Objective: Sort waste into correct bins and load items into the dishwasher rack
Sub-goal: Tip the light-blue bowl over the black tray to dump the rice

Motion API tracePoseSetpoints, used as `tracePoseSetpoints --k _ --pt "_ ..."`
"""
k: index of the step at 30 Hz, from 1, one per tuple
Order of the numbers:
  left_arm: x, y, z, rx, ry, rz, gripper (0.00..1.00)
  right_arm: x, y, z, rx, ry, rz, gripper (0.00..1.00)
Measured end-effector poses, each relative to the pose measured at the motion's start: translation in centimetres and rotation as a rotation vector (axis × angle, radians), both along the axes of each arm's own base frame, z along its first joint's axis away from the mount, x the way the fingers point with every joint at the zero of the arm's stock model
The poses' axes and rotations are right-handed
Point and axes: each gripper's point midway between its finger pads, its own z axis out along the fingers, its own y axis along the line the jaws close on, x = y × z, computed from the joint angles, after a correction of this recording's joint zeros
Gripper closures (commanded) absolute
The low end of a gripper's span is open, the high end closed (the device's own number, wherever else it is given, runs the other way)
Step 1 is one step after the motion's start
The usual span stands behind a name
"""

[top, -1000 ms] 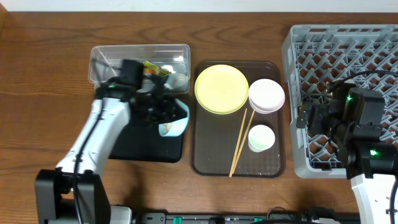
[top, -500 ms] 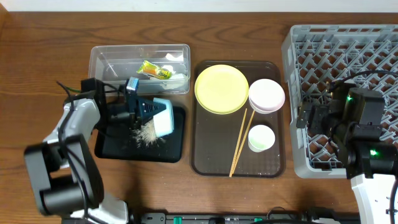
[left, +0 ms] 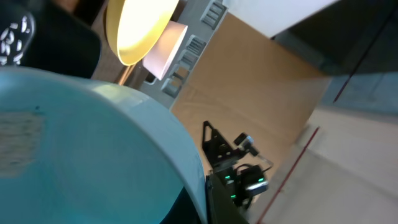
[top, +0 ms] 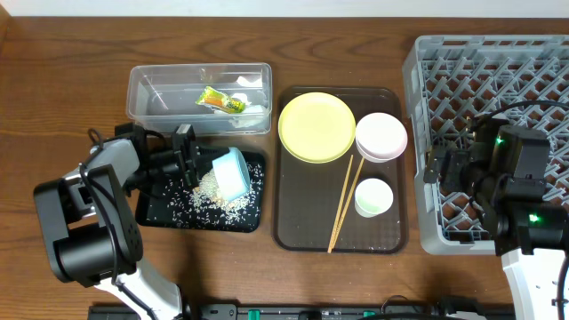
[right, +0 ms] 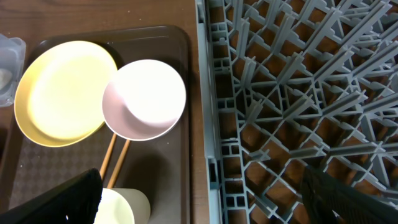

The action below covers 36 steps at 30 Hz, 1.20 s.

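So the left gripper (top: 200, 163) is clamped on the rim of the light blue bowl (top: 231, 172), which is tipped up on its side over the shallow black rectangular tray (top: 160, 209), open side facing left toward the arm. In the left wrist view the bowl fills pretty much the whole lower left of the frame. The white rice-like grains (top: 218, 194) are scattered across the black tray, thickest right under and beside the bowl. Just behind that tray is the clear plastic rectangular tub (top: 156, 89), with the yellow-green and orange snack wrapper (top: 222, 100) and a white crumpled scrap (top: 256, 109) inside. To the right, on the dark brown serving tray (top: 302, 227), sit the pale yellow round plate (top: 316, 127), the white-pink shallow bowl (top: 381, 136) touching its right edge, the small white cup (top: 372, 197) and the two wooden chopsticks (top: 345, 203) lying side by side between plate and cup. The right gripper (right: 200, 186) is spread wide with nothing in it, hanging over the left edge of the large grey plastic lattice rack (top: 498, 80), well apart from the bowl. Everything sits on a brown wooden surface (top: 62, 89).
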Motion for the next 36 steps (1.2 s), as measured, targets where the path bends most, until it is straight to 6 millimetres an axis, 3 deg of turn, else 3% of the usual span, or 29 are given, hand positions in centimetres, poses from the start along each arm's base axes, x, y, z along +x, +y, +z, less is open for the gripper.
tracePoseSetpoints --k 26,36 --pt "0.1 0.2 0.0 -0.066 0.217 0.023 0.94 0.0 0.0 0.0 0.0 0.0 0.0 0.02" --pt "1.3 0.5 0.1 0.051 -0.177 0.003 0.94 0.0 0.0 0.0 0.0 0.001 0.0 0.01"
